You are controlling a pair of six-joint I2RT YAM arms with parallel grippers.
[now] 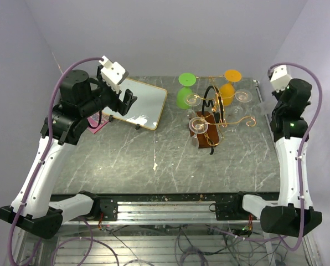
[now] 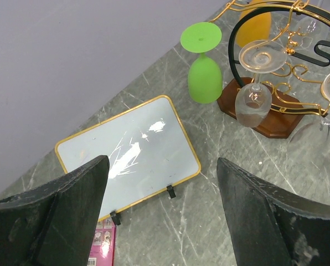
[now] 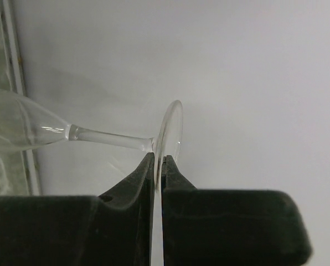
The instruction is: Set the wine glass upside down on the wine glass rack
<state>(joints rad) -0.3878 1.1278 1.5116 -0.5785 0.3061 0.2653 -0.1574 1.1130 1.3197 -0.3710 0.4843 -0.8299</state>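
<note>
The wine glass rack (image 1: 216,110), gold wire on a brown wooden base (image 1: 205,133), stands right of centre and also shows in the left wrist view (image 2: 289,52). A green glass (image 1: 185,92), an orange glass (image 1: 228,88) and clear glasses (image 1: 199,125) hang on it upside down. My right gripper (image 3: 158,163) is shut on the foot rim of a clear wine glass (image 3: 169,133). The glass lies sideways, its stem and bowl pointing left, held in the air by the table's right edge. My left gripper (image 2: 160,210) is open and empty above the table, near the white board.
A white board with a yellow frame (image 1: 136,103) leans at the back left, also in the left wrist view (image 2: 129,155). A pink card (image 1: 98,123) lies beside it. The table's right edge rail (image 3: 15,94) runs under the held glass. Walls close in on the left, back and right.
</note>
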